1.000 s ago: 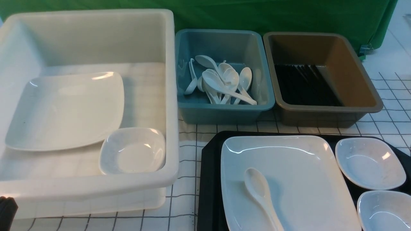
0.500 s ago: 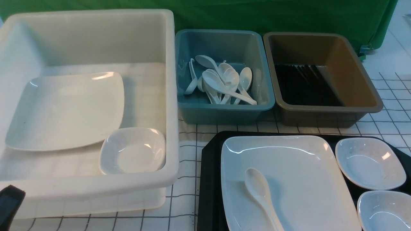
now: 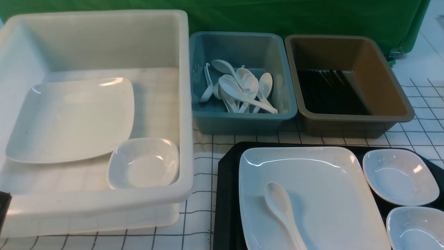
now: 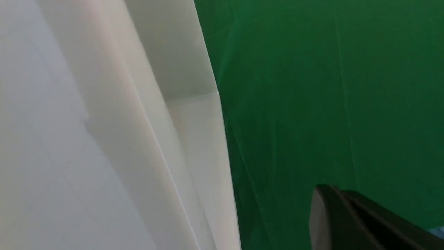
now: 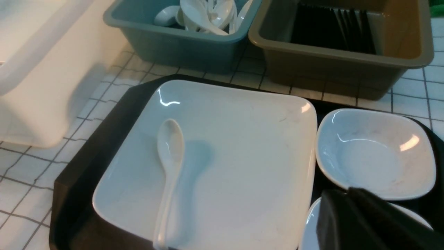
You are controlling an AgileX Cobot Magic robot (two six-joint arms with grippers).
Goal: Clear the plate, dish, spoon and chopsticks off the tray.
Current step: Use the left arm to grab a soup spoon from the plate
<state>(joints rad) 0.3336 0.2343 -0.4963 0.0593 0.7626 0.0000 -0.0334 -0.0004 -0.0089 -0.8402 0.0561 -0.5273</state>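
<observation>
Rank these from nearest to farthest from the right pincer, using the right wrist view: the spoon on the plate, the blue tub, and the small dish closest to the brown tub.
1. Small dish: on the right part of the tray, just ahead of the right pincer.
2. Spoon: on the plate, toward its left side.
3. Blue tub: off the tray, beyond the plate's far edge.

White plate (image 3: 329,180), white spoon (image 3: 277,201); black tray (image 3: 225,194); teal bin (image 3: 242,126); brown bin (image 3: 347,127); green backdrop (image 3: 277,17); white cloth (image 3: 201,215) w/ black grid.
</observation>
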